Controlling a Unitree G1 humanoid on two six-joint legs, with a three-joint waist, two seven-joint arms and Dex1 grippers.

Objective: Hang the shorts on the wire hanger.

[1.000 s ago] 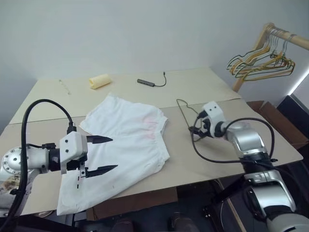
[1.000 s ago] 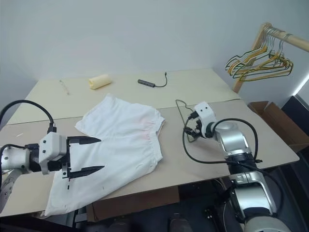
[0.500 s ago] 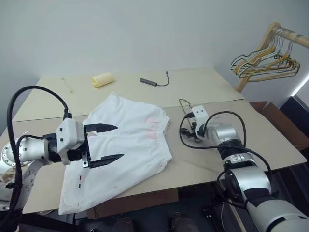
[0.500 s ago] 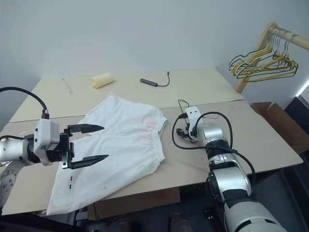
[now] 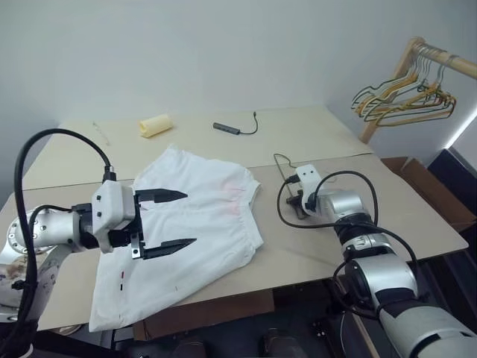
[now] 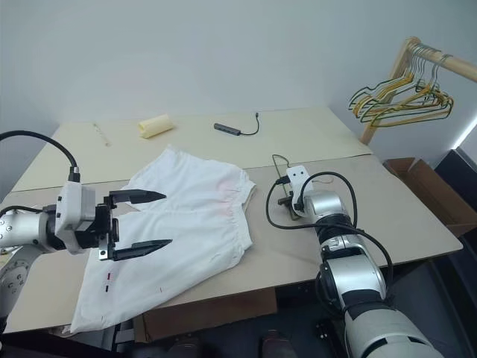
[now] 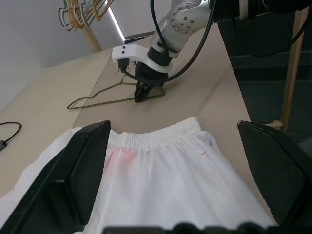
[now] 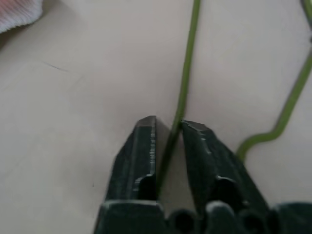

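Right wrist view, claw (image 8: 168, 127) pinching wire hanger (image 8: 187, 73), hook cropped

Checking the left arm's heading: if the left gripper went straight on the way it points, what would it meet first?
Probably the right gripper, whose jaws are shut on the wire hanger on the table beyond the shorts. The left gripper seems to hover above the shorts, though depth is unclear.

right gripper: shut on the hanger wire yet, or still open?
Shut on it. The right gripper has the wire hanger pinched between its fingers, down on the table.
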